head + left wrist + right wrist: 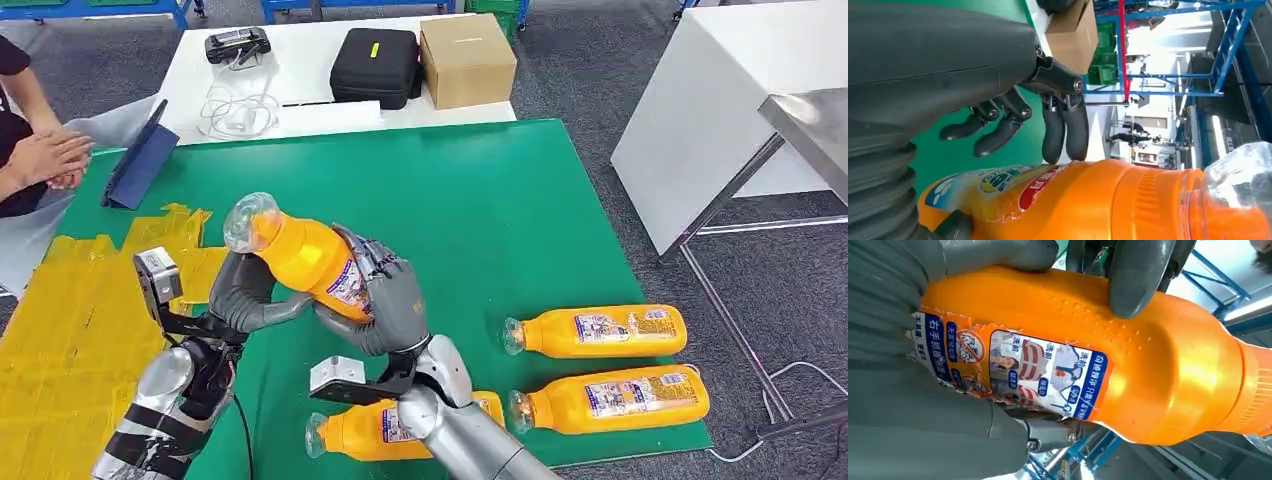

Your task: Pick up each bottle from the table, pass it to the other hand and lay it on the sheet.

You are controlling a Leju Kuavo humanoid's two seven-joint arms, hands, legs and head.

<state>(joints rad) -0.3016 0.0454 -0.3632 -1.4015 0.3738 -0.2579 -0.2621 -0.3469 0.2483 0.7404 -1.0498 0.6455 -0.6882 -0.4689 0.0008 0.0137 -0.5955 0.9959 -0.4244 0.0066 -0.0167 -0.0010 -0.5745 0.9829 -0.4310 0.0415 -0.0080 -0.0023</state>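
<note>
An orange bottle (305,258) with a clear cap is held tilted above the green table (480,210), cap up and to the left. My right hand (390,300) grips its labelled lower body; the right wrist view shows the fingers (1138,275) wrapped over the bottle (1158,370). My left hand (245,290) sits under the neck end. Its fingers (1063,130) are spread beside the bottle (1098,200), not closed round it. The yellow sheet (80,330) lies at the table's left. Three more orange bottles lie near the front: one (600,332), one (610,400), one (360,432) partly behind my right arm.
A person sits at the far left with hands (45,160) on the table edge beside a blue folder (140,160). Behind the green table, a white table carries a black case (375,65), a cardboard box (465,60) and cables. A metal-legged table (800,130) stands to the right.
</note>
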